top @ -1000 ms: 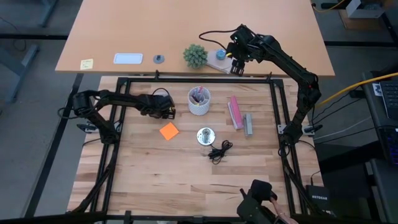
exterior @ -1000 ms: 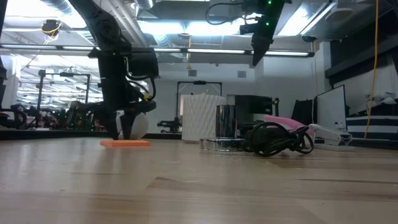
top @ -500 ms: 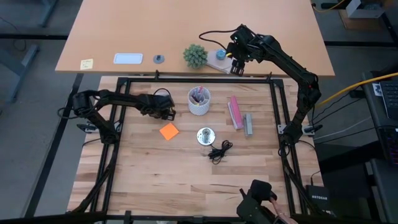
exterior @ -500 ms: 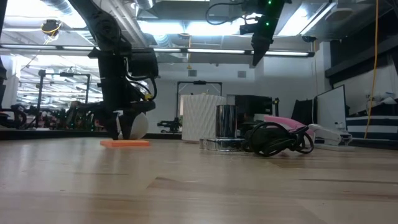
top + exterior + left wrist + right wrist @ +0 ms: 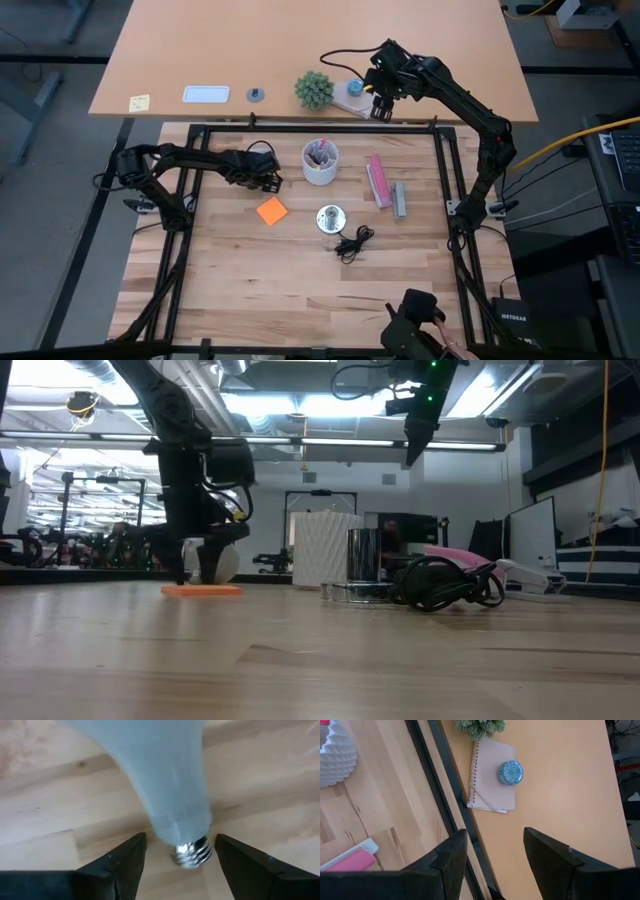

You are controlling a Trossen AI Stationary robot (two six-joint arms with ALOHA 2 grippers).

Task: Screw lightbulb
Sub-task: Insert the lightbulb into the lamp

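The white lightbulb lies on its side on the wooden table, its silvery screw base pointing toward my left gripper. That gripper is open, with a finger on either side of the bulb's narrow neck. In the low view the bulb shows behind the gripper, and in the high view the gripper covers it. The round silvery fitting with its black cord stands to the right of the bulb. My right gripper is open and empty, raised over the table's far edge.
A white ribbed cup of pens stands just right of my left gripper, and an orange pad lies just near of it. A pink item and a grey one lie right of centre. A plant and a notebook sit beyond the black frame.
In the low view my left gripper's fingers stand a little wider apart than before, and more of the bulb shows between them. The bulb stays on the table.
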